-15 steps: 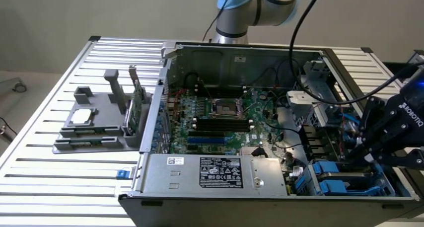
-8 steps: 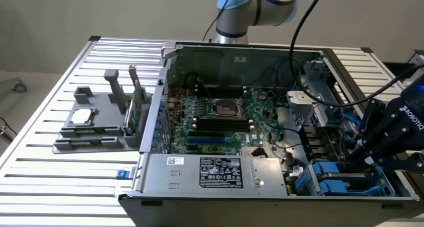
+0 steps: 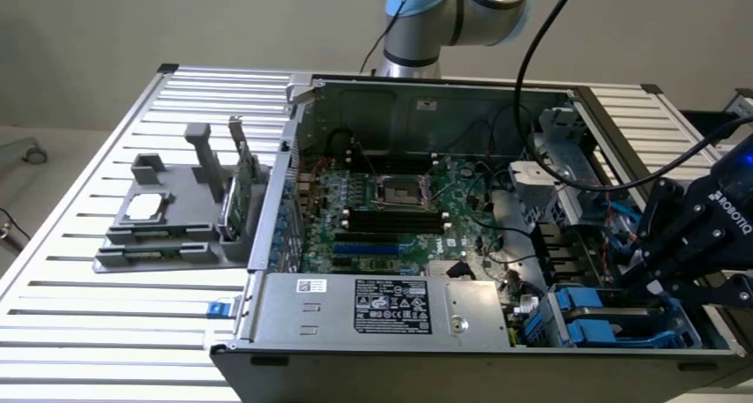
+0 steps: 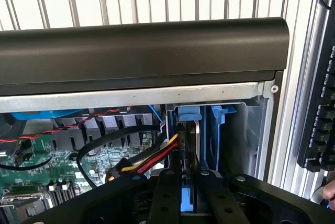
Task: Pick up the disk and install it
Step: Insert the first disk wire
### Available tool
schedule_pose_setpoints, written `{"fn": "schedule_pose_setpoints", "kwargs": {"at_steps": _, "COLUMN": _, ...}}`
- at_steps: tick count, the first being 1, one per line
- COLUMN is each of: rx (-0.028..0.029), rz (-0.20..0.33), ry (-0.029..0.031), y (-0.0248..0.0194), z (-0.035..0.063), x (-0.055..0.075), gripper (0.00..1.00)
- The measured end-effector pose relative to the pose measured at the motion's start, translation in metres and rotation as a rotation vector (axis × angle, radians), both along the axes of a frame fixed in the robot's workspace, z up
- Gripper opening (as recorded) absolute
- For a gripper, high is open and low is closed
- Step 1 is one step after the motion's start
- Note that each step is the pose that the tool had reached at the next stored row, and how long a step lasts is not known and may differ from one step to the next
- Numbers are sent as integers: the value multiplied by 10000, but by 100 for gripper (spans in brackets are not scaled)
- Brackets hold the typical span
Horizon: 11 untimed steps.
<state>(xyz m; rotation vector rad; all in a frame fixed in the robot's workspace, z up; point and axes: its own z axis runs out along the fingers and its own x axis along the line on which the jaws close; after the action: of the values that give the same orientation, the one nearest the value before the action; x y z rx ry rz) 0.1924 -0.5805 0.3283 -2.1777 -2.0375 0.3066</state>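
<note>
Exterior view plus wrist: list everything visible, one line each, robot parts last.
computer case: one, grey metal, open, on the slatted table
slatted table: one, silver aluminium, under everything
motherboard: one, green, inside the case
power supply: one, silver with black label, case front
grey fixture: one, grey, on the table at the exterior view's left
circuit card: one, green, upright in the fixture
disk carriers: two, blue, upright in the drive bay, one between the tool's fingers
keyboard: one, black, beside the case
tool: one, black, shut on the disk
arm: one, silver-blue, behind the case
</note>
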Motion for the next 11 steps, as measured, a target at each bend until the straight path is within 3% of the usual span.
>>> {"fn": "schedule_pose_setpoints", "kwargs": {"at_steps": 11, "rx": 3, "rz": 1, "ry": 51, "y": 0, "z": -3, "x": 2, "gripper": 16}}
